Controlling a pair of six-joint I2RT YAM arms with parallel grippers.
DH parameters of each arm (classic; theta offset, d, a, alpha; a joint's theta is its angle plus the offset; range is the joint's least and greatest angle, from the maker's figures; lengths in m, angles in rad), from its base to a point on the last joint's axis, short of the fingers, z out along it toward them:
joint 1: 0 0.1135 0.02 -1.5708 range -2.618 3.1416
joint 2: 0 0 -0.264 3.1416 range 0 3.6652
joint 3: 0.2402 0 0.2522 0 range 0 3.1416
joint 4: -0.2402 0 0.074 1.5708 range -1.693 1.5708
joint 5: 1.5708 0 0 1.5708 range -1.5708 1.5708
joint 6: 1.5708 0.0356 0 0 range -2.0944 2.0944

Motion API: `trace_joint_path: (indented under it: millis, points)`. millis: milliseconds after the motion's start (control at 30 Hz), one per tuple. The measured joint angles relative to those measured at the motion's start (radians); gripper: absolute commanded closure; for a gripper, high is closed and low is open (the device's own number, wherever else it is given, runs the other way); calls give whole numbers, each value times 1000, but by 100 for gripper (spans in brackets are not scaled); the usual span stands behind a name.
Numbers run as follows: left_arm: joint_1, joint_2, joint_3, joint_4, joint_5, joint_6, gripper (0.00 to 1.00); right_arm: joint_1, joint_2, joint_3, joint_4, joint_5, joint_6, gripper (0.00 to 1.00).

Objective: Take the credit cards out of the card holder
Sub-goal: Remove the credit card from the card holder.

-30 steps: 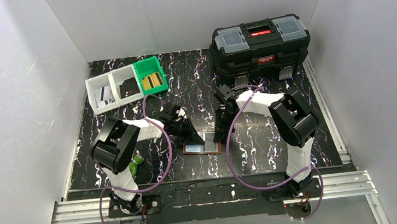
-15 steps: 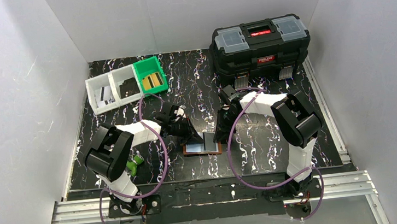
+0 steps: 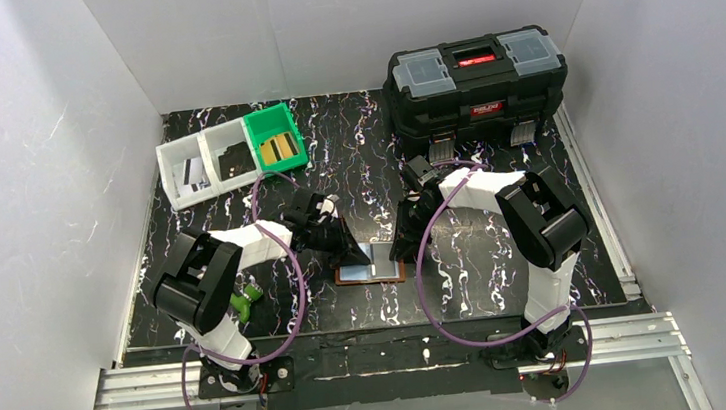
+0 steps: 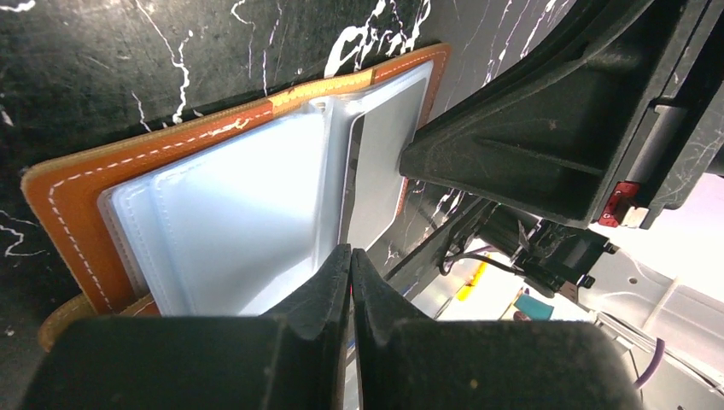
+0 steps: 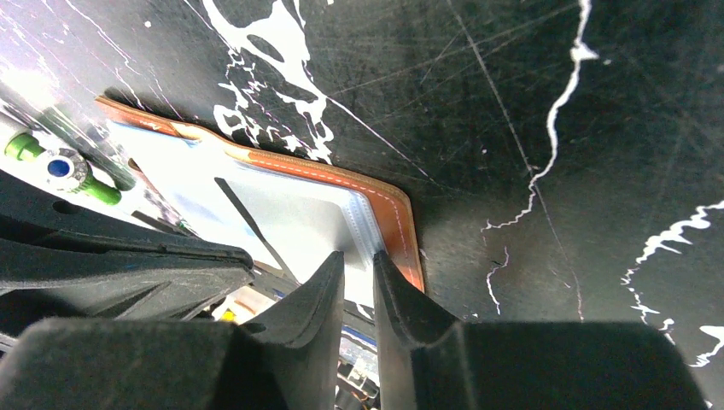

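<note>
The brown card holder [image 3: 369, 269] lies open on the black marbled table between my two grippers, pale grey-blue pockets up. In the left wrist view, its leather rim [image 4: 77, 196] frames the pockets. My left gripper [image 4: 350, 249] is nearly shut above the fold. I cannot tell if it holds a credit card; no loose card shows. My right gripper [image 5: 359, 256] is nearly shut around the pocket edges at the holder's right rim [image 5: 388, 205]. In the top view, the left gripper [image 3: 351, 249] and right gripper [image 3: 401, 249] flank the holder.
A big black toolbox [image 3: 476, 84] stands at the back right. Two white bins [image 3: 204, 165] and a green bin [image 3: 275, 138] stand at the back left. A small green object [image 3: 246, 302] lies by the left arm. White walls enclose the table.
The left arm's elbow has swung out to the left and its gripper has drawn slightly back. The flat dark stripe between the grippers now shows partly pale. The right arm has barely moved.
</note>
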Motion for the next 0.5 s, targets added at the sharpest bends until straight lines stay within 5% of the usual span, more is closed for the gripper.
trace_joint_path:
  millis: [500]
  points:
    - [0,51,-12,84,50,-5,85,-1,1,0,1,-3,0,73]
